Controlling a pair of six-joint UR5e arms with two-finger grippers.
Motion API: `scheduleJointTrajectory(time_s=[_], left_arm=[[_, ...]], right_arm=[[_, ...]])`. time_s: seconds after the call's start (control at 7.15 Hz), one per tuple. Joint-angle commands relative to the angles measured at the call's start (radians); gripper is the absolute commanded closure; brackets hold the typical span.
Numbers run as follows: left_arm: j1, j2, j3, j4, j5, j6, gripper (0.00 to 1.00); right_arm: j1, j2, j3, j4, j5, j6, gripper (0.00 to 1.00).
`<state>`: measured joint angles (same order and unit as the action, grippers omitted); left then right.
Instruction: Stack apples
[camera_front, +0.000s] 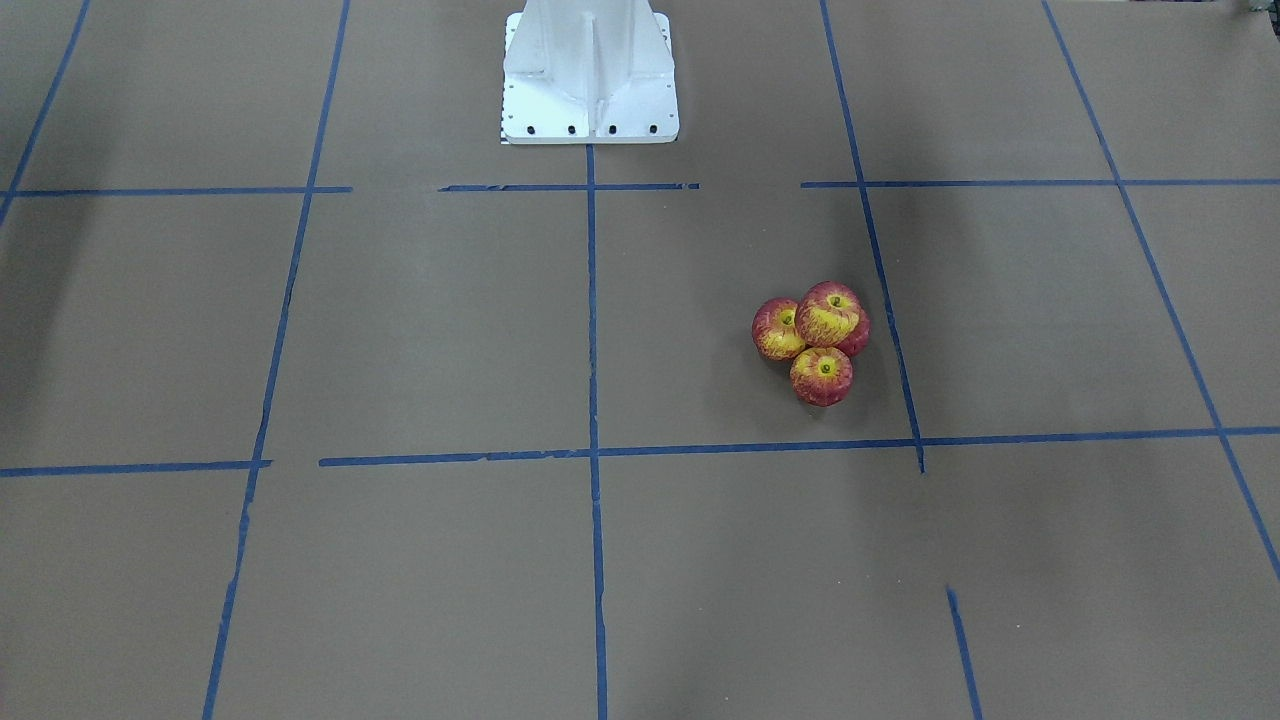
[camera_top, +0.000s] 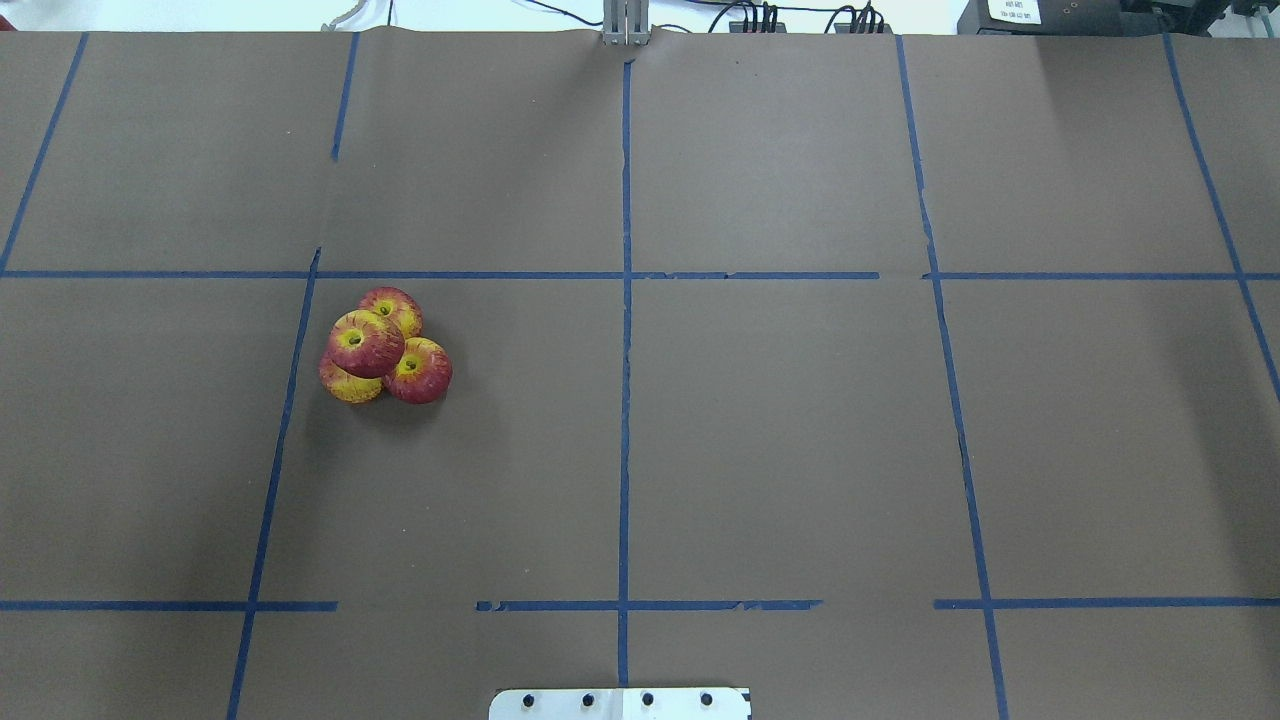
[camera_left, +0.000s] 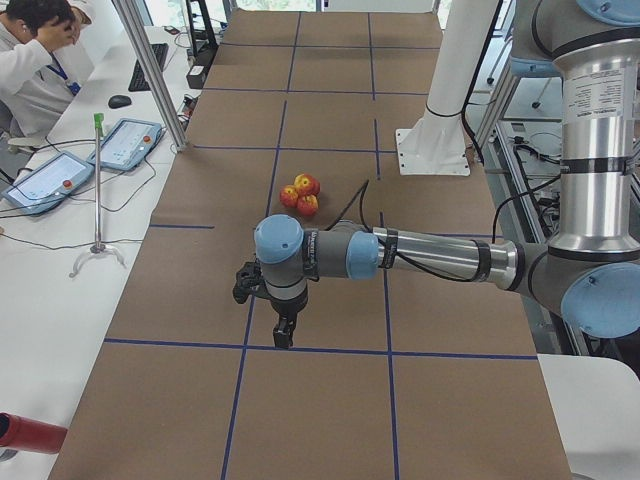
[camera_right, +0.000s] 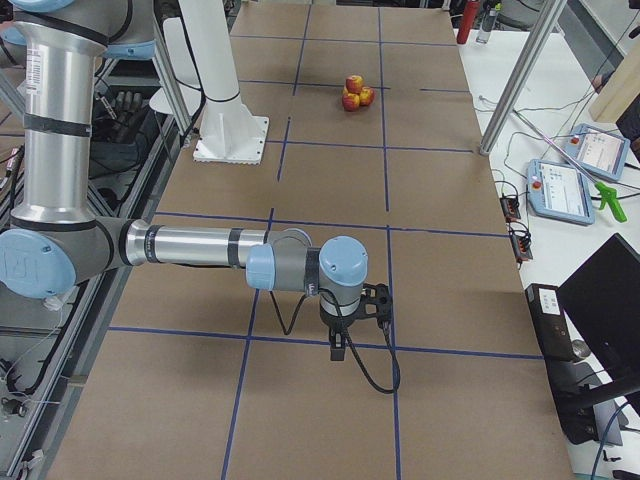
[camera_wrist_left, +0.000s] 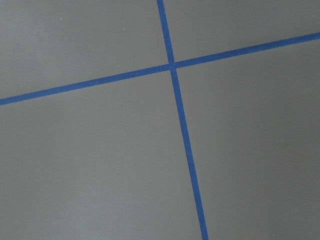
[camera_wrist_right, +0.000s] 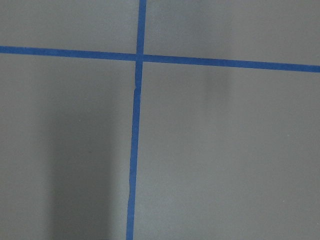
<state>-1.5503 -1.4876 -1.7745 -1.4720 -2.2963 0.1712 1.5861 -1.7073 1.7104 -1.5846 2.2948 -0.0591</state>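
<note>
- You see a big brown table (camera_top: 800, 450) with blue tape lines (camera_top: 625, 400) that make squares.
- The left arm (camera_left: 430, 255) and the right arm (camera_right: 190, 245) each reach out over one end of the table, well apart from the fruit.
- The white base (camera_front: 590, 75) stands at the robot's edge.
- The apples (camera_top: 385, 345) sit in a tight pile on the robot's left side. Three touch on the table, and one rests on top.
- The left claw (camera_left: 284, 338) and the right claw (camera_right: 338, 348) point down. They look small and only show from the side, so you cannot tell if they are open or closed.
</note>
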Motion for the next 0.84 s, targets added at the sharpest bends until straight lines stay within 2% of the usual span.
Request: scheduleJointTrajectory(time_s=[0.0, 0.28, 0.7], left_arm=[[-0.001, -0.006, -0.011, -0.004, 0.0, 0.001, 0.0], [0.001, -0.048, -0.01, 0.005, 0.001, 0.002, 0.0], [-0.001, -0.046, -0.017, 0.005, 0.001, 0.005, 0.0]], right_arm=[[0.0, 0.0, 0.0, 0.0, 0.0, -0.001, 0.0], [0.0, 0.0, 0.0, 0.0, 0.0, -0.001, 0.0], [0.0, 0.0, 0.0, 0.0, 0.0, -0.001, 0.0]])
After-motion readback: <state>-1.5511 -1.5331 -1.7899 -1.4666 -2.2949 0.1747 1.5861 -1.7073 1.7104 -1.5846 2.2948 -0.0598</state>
